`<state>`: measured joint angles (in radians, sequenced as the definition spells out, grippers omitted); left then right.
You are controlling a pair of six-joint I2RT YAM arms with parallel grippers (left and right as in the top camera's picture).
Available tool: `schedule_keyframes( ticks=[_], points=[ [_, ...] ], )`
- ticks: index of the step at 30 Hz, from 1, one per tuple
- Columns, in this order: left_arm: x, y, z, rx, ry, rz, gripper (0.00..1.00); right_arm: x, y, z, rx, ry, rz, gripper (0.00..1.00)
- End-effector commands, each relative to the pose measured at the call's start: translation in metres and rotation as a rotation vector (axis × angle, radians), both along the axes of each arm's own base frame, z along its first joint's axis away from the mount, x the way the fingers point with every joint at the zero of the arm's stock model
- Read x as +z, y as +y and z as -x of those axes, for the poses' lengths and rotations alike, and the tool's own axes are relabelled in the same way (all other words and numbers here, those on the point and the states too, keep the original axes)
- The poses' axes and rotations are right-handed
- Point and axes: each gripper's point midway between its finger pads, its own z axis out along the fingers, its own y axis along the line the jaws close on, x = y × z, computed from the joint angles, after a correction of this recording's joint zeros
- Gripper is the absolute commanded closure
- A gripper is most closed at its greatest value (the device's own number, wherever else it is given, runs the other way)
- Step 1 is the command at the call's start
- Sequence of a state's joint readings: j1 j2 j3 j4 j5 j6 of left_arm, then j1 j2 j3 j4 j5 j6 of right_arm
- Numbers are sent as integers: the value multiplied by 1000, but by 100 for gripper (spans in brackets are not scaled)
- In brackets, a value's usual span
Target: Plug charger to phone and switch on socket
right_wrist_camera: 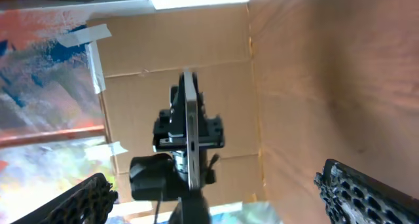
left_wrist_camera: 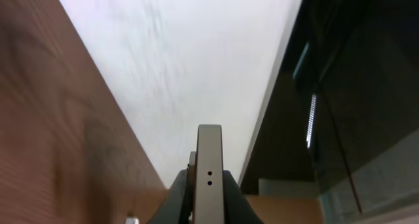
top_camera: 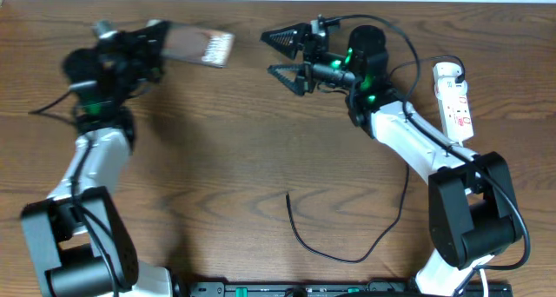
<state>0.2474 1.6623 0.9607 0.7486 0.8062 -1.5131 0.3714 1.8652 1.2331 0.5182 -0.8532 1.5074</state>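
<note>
Upper left of the overhead frame, the left gripper (top_camera: 156,38) is clamped on one end of the phone (top_camera: 198,45), whose free end points toward frame centre. The right gripper (top_camera: 285,54), upper centre, is spread wide and holds nothing; it faces the phone but stays apart from it. The charger (top_camera: 292,217) cable lies loose on the table (top_camera: 226,149) at lower centre. The socket (top_camera: 457,106) lies near the right edge
</note>
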Motion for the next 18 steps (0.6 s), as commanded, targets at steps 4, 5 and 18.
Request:
schedule_keyframes(
  ticks=[4,5,18],
  points=[
    [21,25,63,-340,-28,17,93,-45,-14,7,81,-144,242,1],
    [21,24,66,-358,-21,24,93,-54,-15,8,88,-133,296,1],
    [30,7,92,-538,-69,-20,93,-114,-99,87,198,89,1325,1]
  ],
)
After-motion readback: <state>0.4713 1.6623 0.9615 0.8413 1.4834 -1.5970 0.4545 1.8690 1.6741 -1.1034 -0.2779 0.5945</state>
